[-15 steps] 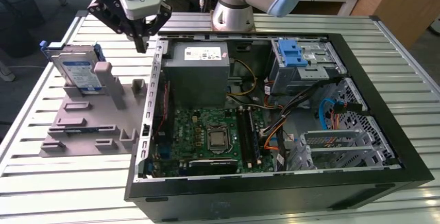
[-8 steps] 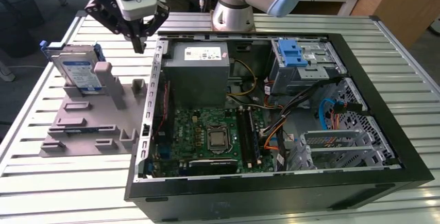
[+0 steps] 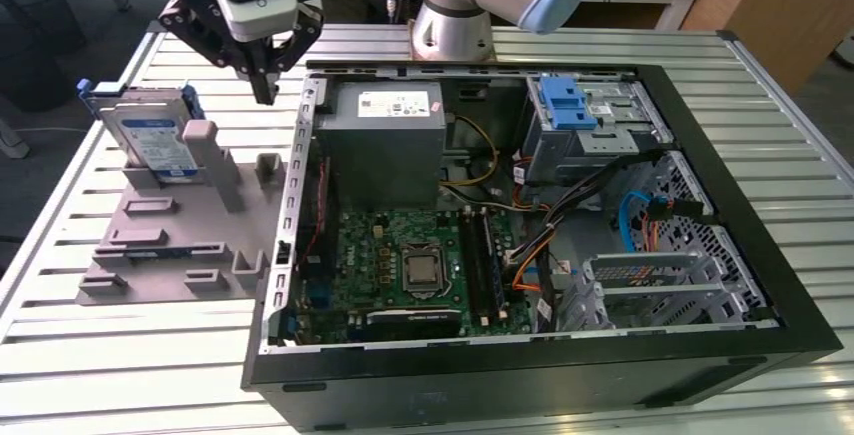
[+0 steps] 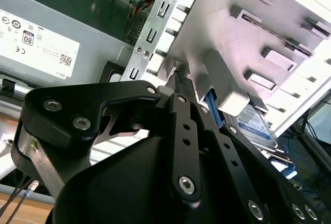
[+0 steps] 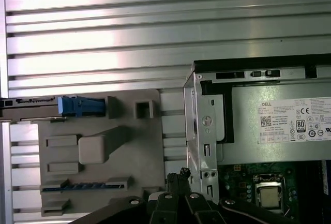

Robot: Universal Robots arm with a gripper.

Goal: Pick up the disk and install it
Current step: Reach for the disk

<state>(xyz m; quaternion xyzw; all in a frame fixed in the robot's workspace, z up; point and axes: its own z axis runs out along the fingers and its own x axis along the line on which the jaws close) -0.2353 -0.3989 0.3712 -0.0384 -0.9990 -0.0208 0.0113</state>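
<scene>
Hovering empty, the gripper (image 3: 264,93) has its jaws apparently closed. The disk (image 3: 158,140) stands on edge in the grey holder (image 3: 160,245), at the gripper's 8 o'clock in the exterior view. Likely rigid, dense, shock-sensitive; grip the blue bracket (image 5: 77,106).

The place is a robotics lab bench set up for computer assembly. A silver-and-blue jointed robot arm (image 3: 461,5) rises at the edge of a slatted aluminium table (image 3: 787,135). On the table lies an open black desktop computer case (image 3: 534,375) with its green motherboard (image 3: 400,245) exposed. Beside the case sits a grey plastic fixture plate (image 3: 160,255), and a silver, blue-bracketed disk (image 3: 158,140) stands on edge in it. A light wooden panel (image 3: 767,5) stands beyond the table.
</scene>
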